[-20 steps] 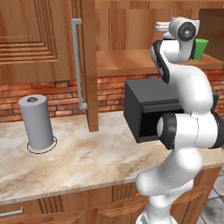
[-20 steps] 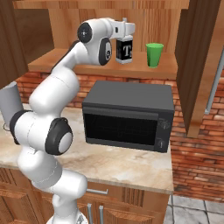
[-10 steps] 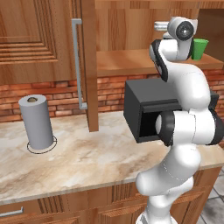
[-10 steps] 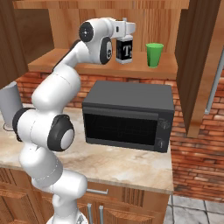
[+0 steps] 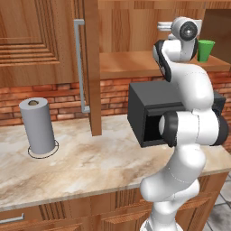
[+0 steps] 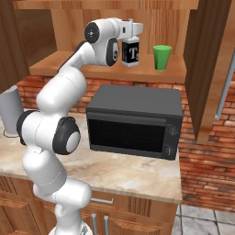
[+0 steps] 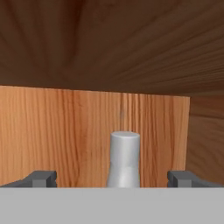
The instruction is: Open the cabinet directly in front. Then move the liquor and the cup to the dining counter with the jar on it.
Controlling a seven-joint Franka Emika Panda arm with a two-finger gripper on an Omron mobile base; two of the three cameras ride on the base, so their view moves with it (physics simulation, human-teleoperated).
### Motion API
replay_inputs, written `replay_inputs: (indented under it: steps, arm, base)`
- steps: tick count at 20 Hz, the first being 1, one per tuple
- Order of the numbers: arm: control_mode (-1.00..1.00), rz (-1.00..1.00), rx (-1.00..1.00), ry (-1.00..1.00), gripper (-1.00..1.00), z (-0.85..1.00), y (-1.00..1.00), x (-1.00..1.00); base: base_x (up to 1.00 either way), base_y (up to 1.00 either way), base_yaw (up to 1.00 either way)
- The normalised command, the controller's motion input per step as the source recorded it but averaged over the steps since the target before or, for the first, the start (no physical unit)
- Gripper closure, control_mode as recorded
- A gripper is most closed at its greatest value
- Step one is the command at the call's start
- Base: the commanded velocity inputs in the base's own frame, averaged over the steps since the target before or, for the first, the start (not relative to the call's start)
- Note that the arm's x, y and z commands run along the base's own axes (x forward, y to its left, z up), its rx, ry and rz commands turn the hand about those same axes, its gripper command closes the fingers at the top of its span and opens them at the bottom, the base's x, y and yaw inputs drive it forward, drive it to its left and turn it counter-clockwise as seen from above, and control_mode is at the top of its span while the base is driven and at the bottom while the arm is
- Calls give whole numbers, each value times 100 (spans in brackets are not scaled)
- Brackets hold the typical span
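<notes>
Open gripper lined up over the liquor bottle inside the opened cabinet.

The gripper (image 7: 113,178) stands spread wide, one fingertip on each side of the liquor's (image 6: 131,52) pale neck, holding nothing; centring the neck this way seems meant to ready a clean pinch. The bottle stands upright on the shelf of the cabinet (image 6: 64,64), above the microwave (image 6: 133,120), with the cup (image 6: 161,57) near it on the same shelf.
</notes>
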Motion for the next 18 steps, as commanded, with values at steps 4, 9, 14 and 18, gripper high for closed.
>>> replay_inputs:
  steps: [4, 9, 14, 18]
  arm:
    - [-100, 0, 0, 0, -100, 0, -3, 4]
    - [-100, 0, 0, 0, -100, 0, -1, 6]
    - [-100, 0, 0, 0, -100, 0, 0, 7]
    - [-100, 0, 0, 0, -100, 0, 0, 10]
  base:
    - [0, 0, 0]
    - [0, 0, 0]
    - [0, 0, 0]
    - [0, 0, 0]
